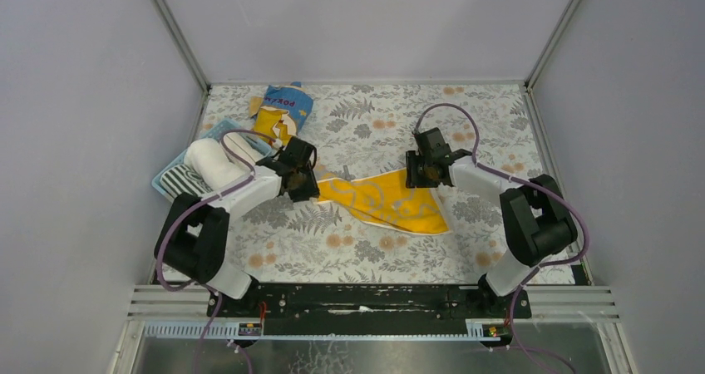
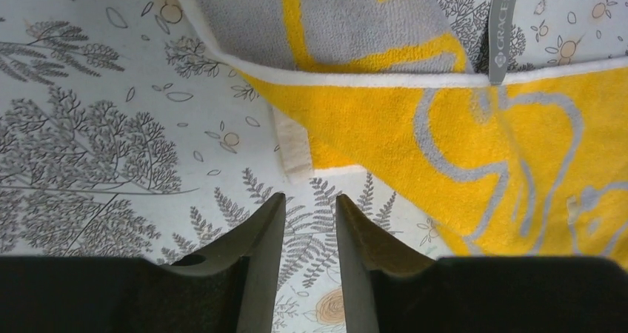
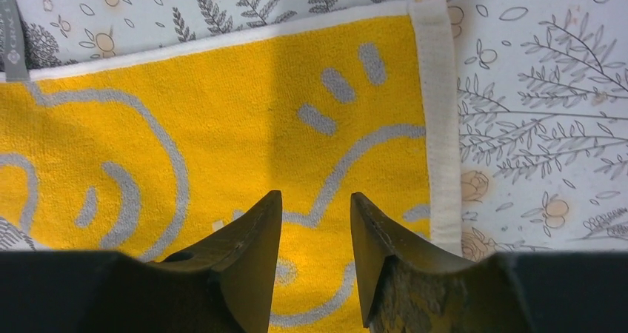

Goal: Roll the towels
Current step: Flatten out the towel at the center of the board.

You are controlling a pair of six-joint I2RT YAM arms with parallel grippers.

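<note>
A yellow towel (image 1: 387,201) with grey marks and a white hem lies flat on the middle of the table. Its left end is folded over and shows a beige-grey underside (image 2: 348,22). My left gripper (image 1: 303,189) is nearly closed and empty, just off the towel's left corner (image 2: 296,152), over bare tablecloth (image 2: 311,198). My right gripper (image 1: 417,177) is open and empty above the towel's right end (image 3: 222,111), with its jaws (image 3: 315,196) over yellow cloth. A rolled cream-white towel (image 1: 209,162) and a black-and-white striped towel (image 1: 184,183) lie in the basket.
A light blue basket (image 1: 166,174) stands at the left edge of the table. A blue-and-yellow snack bag (image 1: 281,108) lies behind it at the back. A grey label (image 2: 502,29) hangs from the towel's hem. Grey walls close in the table.
</note>
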